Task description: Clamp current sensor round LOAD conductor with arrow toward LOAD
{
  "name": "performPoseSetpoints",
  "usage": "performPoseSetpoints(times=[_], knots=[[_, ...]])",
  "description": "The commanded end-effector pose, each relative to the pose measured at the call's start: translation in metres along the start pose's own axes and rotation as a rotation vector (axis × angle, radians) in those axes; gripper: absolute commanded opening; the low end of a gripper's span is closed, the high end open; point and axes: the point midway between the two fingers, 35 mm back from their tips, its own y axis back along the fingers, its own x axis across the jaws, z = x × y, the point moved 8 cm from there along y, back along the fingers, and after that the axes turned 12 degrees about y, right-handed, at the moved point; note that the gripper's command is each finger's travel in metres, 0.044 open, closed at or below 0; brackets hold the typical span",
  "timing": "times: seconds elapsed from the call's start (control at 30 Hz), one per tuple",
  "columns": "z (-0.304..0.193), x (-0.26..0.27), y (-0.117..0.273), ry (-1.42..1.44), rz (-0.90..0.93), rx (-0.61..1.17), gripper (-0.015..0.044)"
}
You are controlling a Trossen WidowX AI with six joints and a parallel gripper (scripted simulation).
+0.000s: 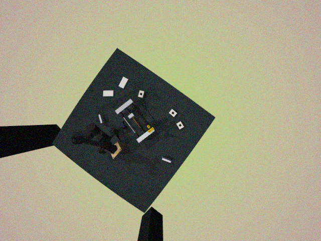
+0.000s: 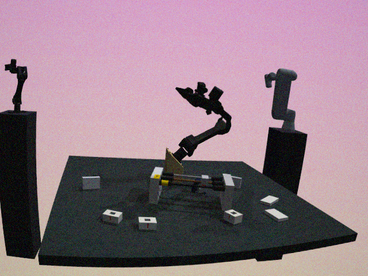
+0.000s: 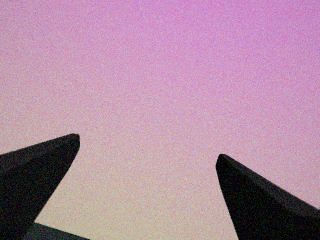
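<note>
My gripper [image 2: 177, 88] [image 3: 150, 150] is raised high above the table, its fingers wide apart with nothing between them. A small dark blue object [image 1: 122, 124] [image 2: 195, 187], probably the open sensor, is low beside the rack on the arm's side; its jaws and arrow are too small to make out. The rack has two white end posts [image 1: 145, 135] [image 2: 227, 180] with dark conductors between them. A yellow tag [image 1: 150, 129] [image 2: 156, 176] is on one post, and a yellow band [image 1: 148, 126] [image 2: 165, 183] is on the conductor farthest from the arm's base. Their lettering is unreadable.
A white block [image 1: 130, 115] [image 2: 204, 176] and a copper rod [image 1: 136, 122] are between the posts. White boxes with square holes [image 1: 172, 113] [image 2: 112, 216] and flat white blocks [image 1: 108, 93] [image 2: 276, 214] lie around the rack. A tan plate [image 1: 117, 150] [image 2: 172, 163] is at the arm's base.
</note>
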Motion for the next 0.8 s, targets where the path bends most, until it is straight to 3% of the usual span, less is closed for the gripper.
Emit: performPoseSetpoints(times=[0.0,0.47,0.77], knots=[[0.002,0.047,0.031,0.058,0.314,-0.142,0.044],[-0.014,0.125,0.164,0.193,1.185,-0.599,0.044],[-0.017,0.127,0.175,0.198,1.246,-0.636,0.044]])
